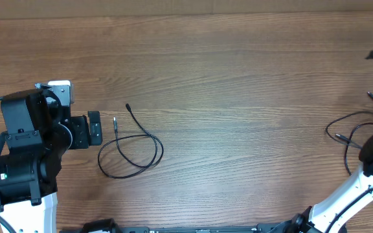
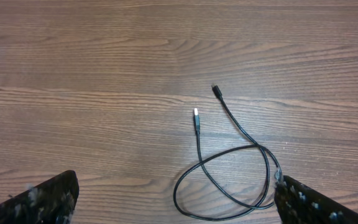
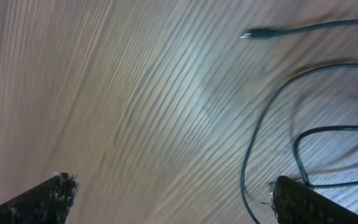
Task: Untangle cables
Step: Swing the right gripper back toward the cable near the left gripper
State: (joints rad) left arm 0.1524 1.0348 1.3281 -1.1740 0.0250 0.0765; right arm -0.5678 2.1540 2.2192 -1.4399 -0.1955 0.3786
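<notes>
- Fingers [image 2: 45, 200] of my left gripper [image 2: 176, 185] stand wide apart with nothing between them, hanging well above the table, to the left of a looped cable [image 2: 199, 143].
- That looped cable lies alone on the wooden table [image 1: 238, 65]. It crosses itself several times, and its USB plug [image 2: 196, 117] and small plug tip [image 2: 217, 91] both lie free and point away from me.
- My right gripper [image 3: 169, 186] is also spread wide and empty. The view is blurred, but no strand sits between its fingers.
- Just beside the right-hand finger run the remaining cables [image 3: 253, 137], with one plug tip [image 3: 253, 33] lying farther out.
- From overhead these cables [image 1: 348, 123] curve and overlap close to the right arm. I can't tell whether they are knotted or only laid over each other.
- I judge the job partly done: one cord is separated on the left, and the right group is not yet sorted.
- My next move calls for a pinch on a single strand near a free plug end, then a slow drag away from the others.
- The middle of the table, between the two arms, is bare wood and the best place to pull into.
- The right group sits near the edge of the overhead view, so I have little margin there.
- The table's far edge [image 1: 173, 15] is well away from both groups.
</notes>
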